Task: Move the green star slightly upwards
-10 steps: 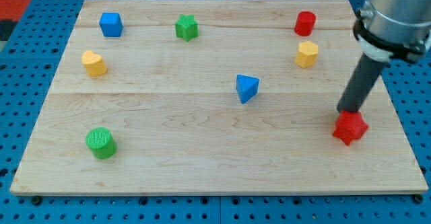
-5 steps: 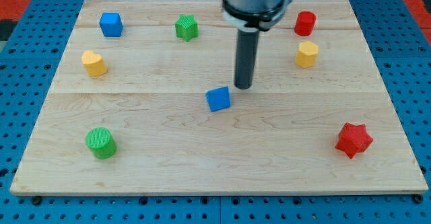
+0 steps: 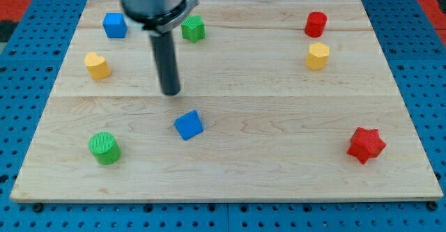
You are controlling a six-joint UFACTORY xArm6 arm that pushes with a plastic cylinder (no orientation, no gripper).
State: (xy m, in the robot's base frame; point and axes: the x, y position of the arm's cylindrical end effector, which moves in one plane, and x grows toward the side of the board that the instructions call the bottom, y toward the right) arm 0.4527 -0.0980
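The green star (image 3: 194, 28) sits near the view's top, left of centre, on the wooden board (image 3: 279, 155). Part of its left side is hidden behind the arm. My tip (image 3: 171, 92) rests on the board below and a little left of the star, about a third of the board's depth away. It touches no block. A blue triangular block (image 3: 188, 125) lies just below and to the right of my tip.
A blue cube (image 3: 114, 25) and a yellow block (image 3: 97, 65) are at the view's left. A green cylinder (image 3: 104, 148) is at bottom left. A red cylinder (image 3: 316, 24) and a yellow block (image 3: 317, 55) are at top right. A red star (image 3: 365, 145) is at bottom right.
My tip has swept from the view's right, by the red star, across to left of centre. The blue triangular block has been pushed down and to the left. The red star has shifted slightly.
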